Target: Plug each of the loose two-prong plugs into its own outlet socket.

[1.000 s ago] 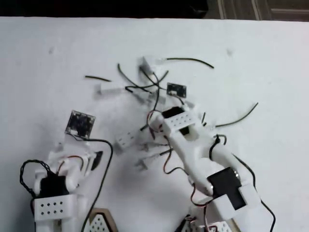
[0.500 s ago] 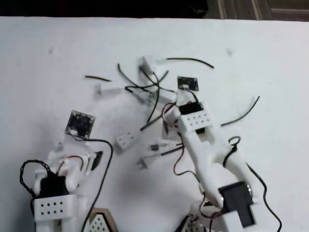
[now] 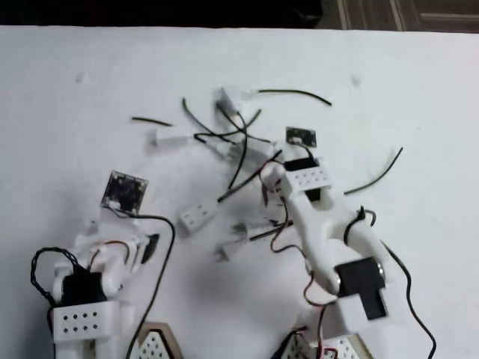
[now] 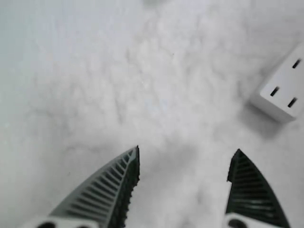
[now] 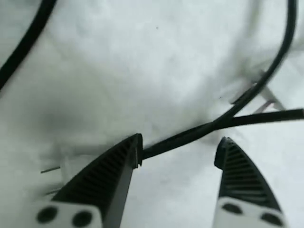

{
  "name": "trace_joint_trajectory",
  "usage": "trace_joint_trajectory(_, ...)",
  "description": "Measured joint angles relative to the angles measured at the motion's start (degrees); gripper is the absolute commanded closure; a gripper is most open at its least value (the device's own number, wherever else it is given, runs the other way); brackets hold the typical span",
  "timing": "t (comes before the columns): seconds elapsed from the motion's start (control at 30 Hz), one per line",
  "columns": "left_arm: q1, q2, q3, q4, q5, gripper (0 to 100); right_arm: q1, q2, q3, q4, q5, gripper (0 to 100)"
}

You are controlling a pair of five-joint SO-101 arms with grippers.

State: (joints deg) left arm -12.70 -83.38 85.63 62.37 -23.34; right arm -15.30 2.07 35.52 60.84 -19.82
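Right now the task is judged to be near its start: a plug is to be picked up, and none is held yet. The right gripper point(image 5: 180, 142) is seen wide open with nothing in it, low over a black cord point(image 5: 266, 118) that runs across under the gap between its tips; thin metal prongs point(image 5: 50, 169) of a plug are seen beside one tip. From above, the right arm point(image 3: 322, 224) is seen stretched into the heap of white plugs point(image 3: 251, 149) and cords in the middle of the table, and a small loose plug point(image 3: 241, 228) lies just beside it. The left gripper point(image 4: 185, 153) is wide open and empty too, held over bare table; a white socket block point(image 4: 282, 92) lies near it, off to one side, and its dark slots look empty. For the next move, the open tips should be brought down around a plug's body, not its cord, and shut; then the prongs must be lined up with two slots, or they will be missed. The block may slide when pushed, so it may need to be held by the other gripper. The table point(image 3: 75, 112) is white and looks a bit cloudy up close; past its far edge a dark strip point(image 3: 150, 11) is seen, and a bit of floor point(image 3: 374, 11) with pale stripes in one corner.
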Motion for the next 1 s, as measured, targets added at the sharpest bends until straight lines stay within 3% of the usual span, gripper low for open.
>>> trace_joint_trajectory(0.17,0.0,0.0,0.0,0.0,0.0,70,2.29,1.23,-0.09,0.0,0.44,98.8)
trace_joint_trajectory(0.4,0.0,0.0,0.0,0.0,0.0,70,5.54,-2.9,0.09,-1.76,6.33,98.1)
trace_joint_trajectory(0.53,0.0,0.0,0.0,0.0,0.0,70,8.09,-7.74,0.09,-2.2,13.89,98.1)
trace_joint_trajectory(0.67,0.0,0.0,0.0,0.0,0.0,70,9.41,-9.93,-1.41,-2.2,26.99,98.1)
trace_joint_trajectory(0.9,0.0,0.0,0.0,0.0,0.0,70,9.76,-10.02,-7.21,-2.2,62.33,98.1)
trace_joint_trajectory(1.0,0.0,0.0,0.18,0.0,0.0,70,7.65,-10.02,-8.53,-2.2,71.65,93.7)
